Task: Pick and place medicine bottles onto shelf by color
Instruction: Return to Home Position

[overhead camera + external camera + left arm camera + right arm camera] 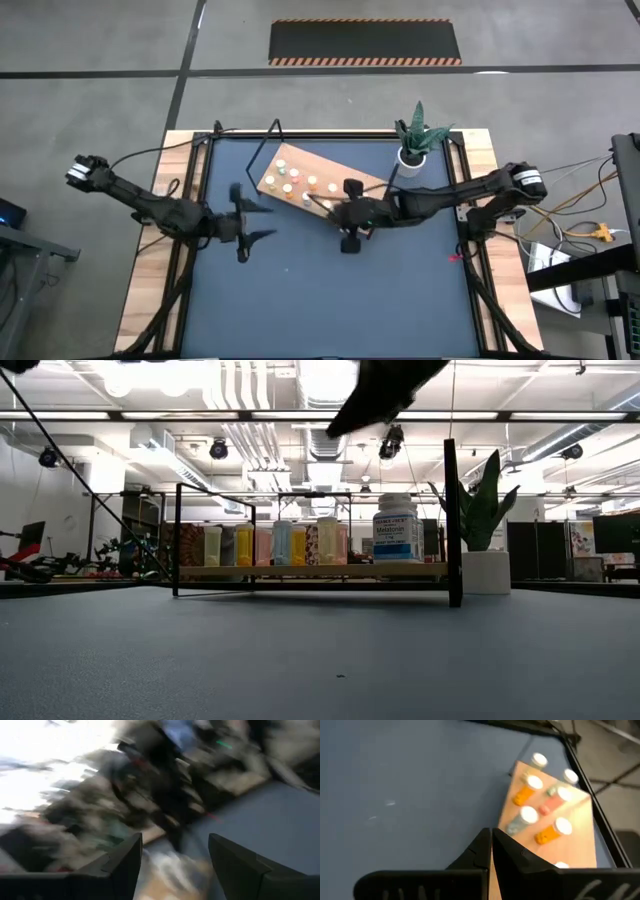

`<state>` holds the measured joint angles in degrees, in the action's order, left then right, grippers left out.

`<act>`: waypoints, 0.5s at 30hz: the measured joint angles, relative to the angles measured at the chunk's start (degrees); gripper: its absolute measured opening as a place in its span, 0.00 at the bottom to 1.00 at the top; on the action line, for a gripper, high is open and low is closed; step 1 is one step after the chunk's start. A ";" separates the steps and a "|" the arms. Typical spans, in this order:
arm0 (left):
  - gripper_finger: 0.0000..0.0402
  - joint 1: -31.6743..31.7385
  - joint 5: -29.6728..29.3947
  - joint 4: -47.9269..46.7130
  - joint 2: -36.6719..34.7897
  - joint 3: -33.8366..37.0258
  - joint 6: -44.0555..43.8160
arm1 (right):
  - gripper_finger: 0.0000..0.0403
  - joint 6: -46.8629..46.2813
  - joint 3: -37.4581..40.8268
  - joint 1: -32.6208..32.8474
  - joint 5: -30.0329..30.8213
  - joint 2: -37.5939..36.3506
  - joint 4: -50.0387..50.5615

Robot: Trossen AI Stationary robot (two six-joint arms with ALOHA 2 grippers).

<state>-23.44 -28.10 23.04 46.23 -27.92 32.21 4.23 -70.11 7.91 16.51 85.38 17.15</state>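
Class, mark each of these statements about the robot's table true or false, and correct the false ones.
1. The medicine bottles stand in a row on the shelf. True.
2. The right gripper grips an orange bottle. False: its fingers are shut together with nothing between them.
3. The left gripper is open and holds nothing. True.
4. The potted plant stands on the shelf. False: it stands on the table, beside the shelf.

High view straight down; low view level across tabletop (300, 660); wrist views close; shelf (300, 571) common to all four.
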 joint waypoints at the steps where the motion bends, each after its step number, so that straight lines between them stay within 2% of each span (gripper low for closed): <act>1: 0.53 0.30 3.26 -5.75 0.23 -1.39 -1.55 | 0.02 0.99 0.69 1.04 -0.05 -0.86 -0.19; 2: 0.52 0.45 8.63 -12.35 0.35 -2.74 -3.11 | 0.02 2.04 1.74 2.05 -0.10 -1.86 -1.18; 4: 0.50 0.46 23.57 -23.87 0.78 -5.18 -3.41 | 0.02 4.99 5.68 4.09 -0.50 -4.64 -5.22; 5: 0.48 0.26 29.70 -27.95 0.98 -6.00 -1.65 | 0.02 6.62 8.35 4.97 -0.87 -6.38 -8.16; 6: 0.46 0.00 33.42 -29.68 0.87 -6.23 -0.36 | 0.02 8.19 11.48 5.67 -1.77 -8.22 -11.87; 8: 0.39 -0.29 32.68 -27.76 -0.34 -6.09 -1.58 | 0.02 10.09 18.33 6.60 -2.93 -12.25 -19.66; 10: 0.31 -0.24 25.58 -24.00 -1.88 -5.69 -5.18 | 0.02 10.62 25.70 7.21 -3.04 -16.57 -27.94; 12: 0.22 -0.48 20.06 -25.54 -3.22 -5.06 -7.58 | 0.02 12.20 33.36 7.75 -2.96 -20.78 -35.30; 15: 0.06 -1.38 18.48 -27.00 -5.53 -2.50 -8.03 | 0.02 16.53 43.87 7.59 -3.08 -25.77 -50.67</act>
<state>-24.82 -9.62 -3.96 40.71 -30.42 24.18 20.76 -26.24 15.50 13.44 59.61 -33.52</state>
